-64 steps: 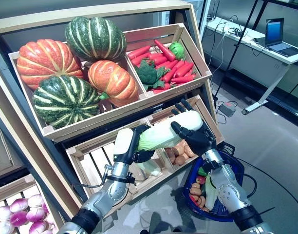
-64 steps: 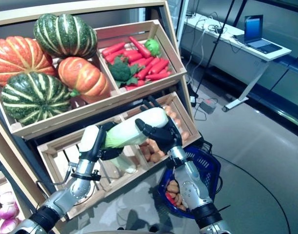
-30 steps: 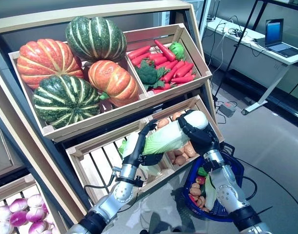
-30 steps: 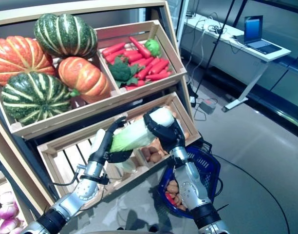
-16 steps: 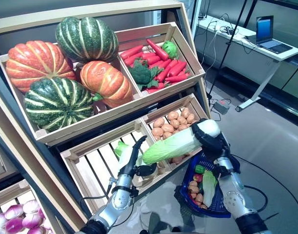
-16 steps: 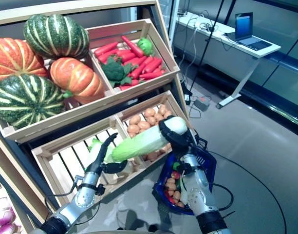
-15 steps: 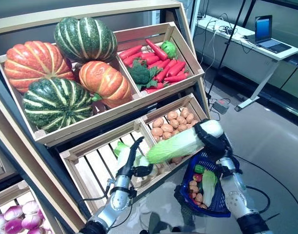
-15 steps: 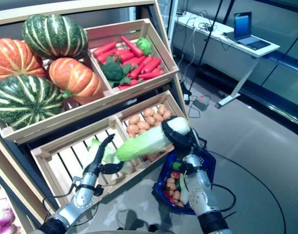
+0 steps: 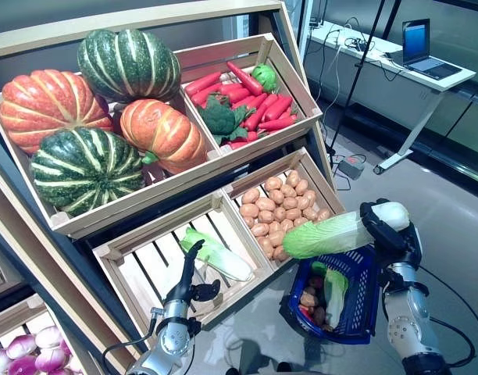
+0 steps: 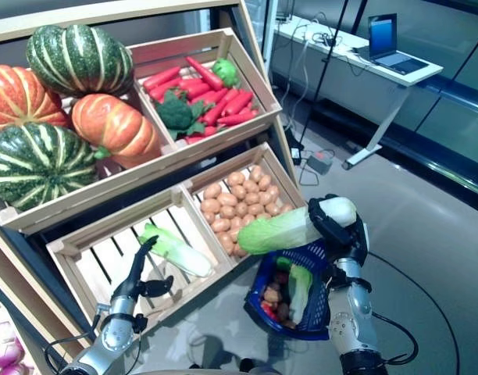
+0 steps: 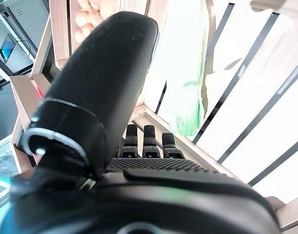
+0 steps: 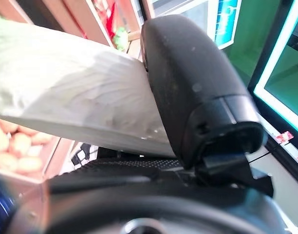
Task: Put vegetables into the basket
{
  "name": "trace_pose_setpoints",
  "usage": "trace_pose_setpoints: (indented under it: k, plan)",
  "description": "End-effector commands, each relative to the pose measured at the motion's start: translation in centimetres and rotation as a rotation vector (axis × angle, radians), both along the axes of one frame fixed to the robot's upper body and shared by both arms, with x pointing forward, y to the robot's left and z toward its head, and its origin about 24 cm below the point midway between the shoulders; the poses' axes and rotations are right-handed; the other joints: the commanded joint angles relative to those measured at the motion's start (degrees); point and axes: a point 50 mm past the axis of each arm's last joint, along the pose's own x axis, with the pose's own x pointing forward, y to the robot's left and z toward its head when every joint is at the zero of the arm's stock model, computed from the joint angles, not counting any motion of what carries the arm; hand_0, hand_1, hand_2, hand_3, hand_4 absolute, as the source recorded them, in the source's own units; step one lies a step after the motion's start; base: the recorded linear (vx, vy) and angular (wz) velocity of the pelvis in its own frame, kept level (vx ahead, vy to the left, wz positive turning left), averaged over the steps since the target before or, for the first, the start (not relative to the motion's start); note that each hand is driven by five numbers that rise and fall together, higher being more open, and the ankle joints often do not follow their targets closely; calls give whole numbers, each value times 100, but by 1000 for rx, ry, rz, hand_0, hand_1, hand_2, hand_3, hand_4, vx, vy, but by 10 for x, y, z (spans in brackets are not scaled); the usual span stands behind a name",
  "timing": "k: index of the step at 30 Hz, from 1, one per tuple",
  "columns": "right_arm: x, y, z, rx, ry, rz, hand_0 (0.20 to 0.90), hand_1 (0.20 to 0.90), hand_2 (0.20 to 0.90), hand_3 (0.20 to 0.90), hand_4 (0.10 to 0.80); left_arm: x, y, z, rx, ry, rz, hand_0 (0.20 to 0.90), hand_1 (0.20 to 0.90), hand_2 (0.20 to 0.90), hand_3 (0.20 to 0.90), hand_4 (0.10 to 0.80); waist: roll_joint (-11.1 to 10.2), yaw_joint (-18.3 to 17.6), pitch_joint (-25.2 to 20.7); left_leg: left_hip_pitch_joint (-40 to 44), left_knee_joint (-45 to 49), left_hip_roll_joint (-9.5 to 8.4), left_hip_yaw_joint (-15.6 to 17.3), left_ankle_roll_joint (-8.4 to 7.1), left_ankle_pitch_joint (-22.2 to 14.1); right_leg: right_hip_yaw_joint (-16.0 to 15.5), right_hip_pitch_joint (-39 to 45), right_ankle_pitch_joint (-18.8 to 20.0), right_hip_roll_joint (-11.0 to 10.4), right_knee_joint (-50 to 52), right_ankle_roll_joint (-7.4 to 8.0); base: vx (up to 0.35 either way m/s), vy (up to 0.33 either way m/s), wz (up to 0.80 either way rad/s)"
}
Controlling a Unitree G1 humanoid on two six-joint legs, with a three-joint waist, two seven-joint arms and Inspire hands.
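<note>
The robot's right hand has its dark fingers curled around the white stalk end of a long pale green napa cabbage, holding it roughly level so its leafy tip points back toward the wooden display stand. The cabbage hangs just above a dark blue plastic shopping basket standing on the grey floor beside the stand, which looks like the right position for lowering it in. The basket already holds a smaller green leafy vegetable and some small brown and red produce, so the cabbage will likely have to lie on top or at a slant. The left hand is empty, its fingers straight and relaxed, raised in front of the lower slatted wooden crate, where a second pale green cabbage lies on the slats. It is probably idle there, near the next item to take. The neighbouring lower crate holds small brown potatoes. The upper crates hold striped green and orange pumpkins and red carrots with broccoli. In the background an open laptop sits on a white worktop, its screen lit blue. No brand names, labels or readable writing can be made out on the crates, the basket or the vegetables
</note>
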Motion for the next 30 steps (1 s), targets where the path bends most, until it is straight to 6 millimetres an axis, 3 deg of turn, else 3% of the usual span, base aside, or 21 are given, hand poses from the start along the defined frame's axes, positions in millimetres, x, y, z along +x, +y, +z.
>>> trace_pose_setpoints:
  k: [1, 5, 6, 7, 10, 12, 13, 16, 18, 22, 24, 25, 27, 30]
  plan:
    - [20, -27, 58, -267, -217, -94, 300, 300, 300, 300, 400, 41, 12, 42, 31, -246, 23, 900, 900, 900, 900, 800, -65, -22, -35, 145, 45, -121, 56, 72, -591, -65, 166, -169, 53, 12, -112, 44, -77, 1]
    - [20, -41, 32, -381, 34, -61, 300, 300, 300, 300, 400, 43, 21, 54, 31, -286, 41, 900, 900, 900, 900, 800, -150, 26, 15, 139, 292, -77, 86, 38, -632, -158, 195, -284, 40, 206, -187, 63, -120, 2]
    - [19, -47, 29, -388, 77, -64, 300, 300, 300, 300, 400, 44, 24, 58, 28, -299, 42, 900, 900, 900, 900, 800, -185, 49, 71, 27, 592, -54, 116, 20, -718, -193, 142, -347, 25, 357, -221, -13, -179, 0]
    - [20, -58, 28, -407, 115, -76, 300, 300, 300, 300, 400, 48, 27, 67, 22, -327, 39, 900, 900, 900, 900, 800, -275, 117, 244, -333, 1530, -14, 157, -25, -978, -281, 58, -440, -26, 624, -329, -46, -167, 0]
    - [25, -72, 31, -441, 158, -124, 300, 300, 300, 300, 400, 50, 26, 72, -2, -353, 48, 900, 900, 900, 900, 800, -264, 250, 562, -995, 2489, 31, -251, -197, -708, -227, 17, -393, 22, 777, -458, -58, -69, -2]
    - [31, -74, 33, -452, 177, -148, 300, 300, 300, 300, 400, 50, 24, 71, -25, -358, 61, 900, 900, 900, 900, 800, -238, 299, 630, -999, 2159, -12, -400, -242, -516, -164, 47, -353, 18, 743, -444, -24, 63, -15]
    - [42, -76, 40, -464, 190, -180, 300, 300, 300, 300, 400, 52, 20, 74, -51, -374, 58, 900, 900, 900, 900, 800, -210, 376, 667, -1067, 1606, -38, -667, -320, -198, -108, 70, -299, 0, 649, -432, -32, 132, -10]
    - [52, -80, 49, -448, 200, -227, 300, 300, 300, 300, 400, 57, 13, 75, -52, -369, 24, 900, 900, 900, 900, 800, -174, 416, 602, -958, 896, -121, -780, -245, -185, -235, 124, -207, -105, 391, -358, 36, 185, -15]
    - [46, -78, 43, -444, 205, -235, 300, 300, 300, 300, 400, 56, 10, 75, -55, -369, 8, 900, 900, 900, 900, 800, -133, 421, 539, -823, 630, -178, -861, -175, -183, -329, 63, -196, -175, 381, -275, 83, 166, -4]
    - [46, -69, 29, -429, 227, -224, 300, 300, 300, 300, 400, 59, 9, 77, -33, -368, -29, 900, 900, 900, 900, 800, -56, 542, 502, -526, 225, -155, -713, -70, -174, -707, -109, -203, -310, 521, -63, 64, 97, -1]
    - [72, -63, 51, -452, 193, -214, 300, 300, 300, 300, 400, 70, 11, 92, -21, -438, -39, 900, 900, 900, 900, 800, -27, 690, 706, -766, 532, -108, -468, -111, -257, -1149, -347, -271, -422, 734, -24, -92, 36, -25]
    - [76, -62, 57, -459, 180, -215, 300, 300, 300, 300, 400, 72, 10, 96, -19, -457, -44, 900, 900, 900, 900, 800, -18, 703, 757, -856, 637, -107, -447, -119, -286, -1165, -399, -279, -437, 760, -33, -211, 18, -49]
    - [93, -67, 88, -492, 116, -250, 300, 300, 300, 300, 400, 89, 2, 119, -27, -555, -78, 900, 900, 900, 900, 800, 61, 705, 1066, -1436, 1321, -180, -497, -146, -427, -1035, -740, -358, -442, 1005, -120, -307, 13, -39]
    - [109, -66, 121, -506, 46, -293, 300, 300, 300, 300, 400, 106, -8, 148, -57, -676, -96, 900, 900, 900, 900, 800, 215, 629, 1511, -2363, 2502, -142, -433, -137, -703, -970, -1606, -705, -545, 2131, -250, -276, 28, 14]
